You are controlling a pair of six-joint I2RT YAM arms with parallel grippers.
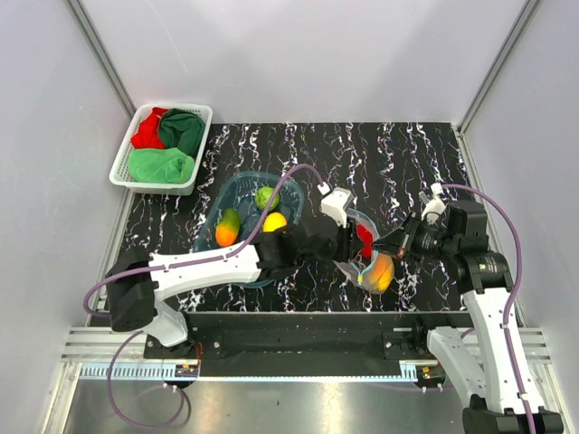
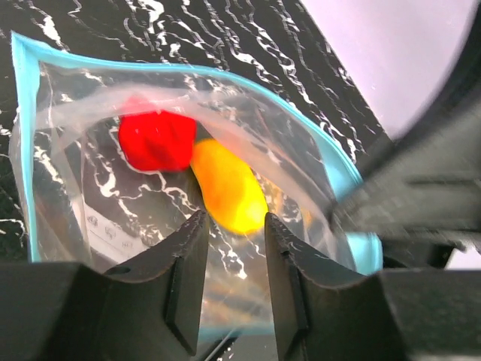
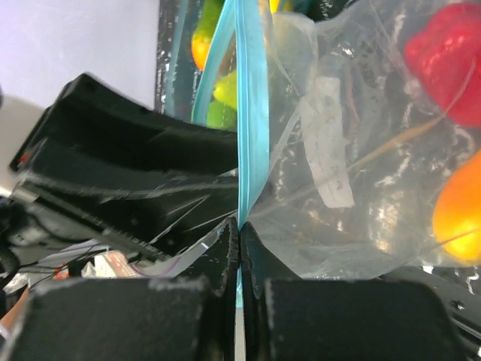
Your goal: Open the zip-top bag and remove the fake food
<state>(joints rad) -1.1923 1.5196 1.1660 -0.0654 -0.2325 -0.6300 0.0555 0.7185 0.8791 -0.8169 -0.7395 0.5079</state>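
Note:
The clear zip-top bag (image 1: 355, 268) with its teal strip hangs between my two grippers near the table's front. Inside it are a red fake fruit (image 2: 156, 141) and an orange-yellow one (image 2: 228, 186); both also show in the right wrist view, red (image 3: 449, 60) and orange (image 3: 460, 214). My right gripper (image 3: 240, 224) is shut on the bag's teal zip strip (image 3: 248, 113) and holds that edge up. My left gripper (image 2: 234, 218) is partly open, its tips at the bag's mouth, pointing at the orange-yellow fruit. In the top view the left gripper (image 1: 351, 237) faces the right gripper (image 1: 398, 244).
A translucent blue tub (image 1: 237, 188) left of the bag holds a green (image 1: 265, 197), a yellow (image 1: 274, 221) and an orange-green (image 1: 226, 228) fake fruit. A white basket (image 1: 124, 161) with red and green cloths stands at the back left.

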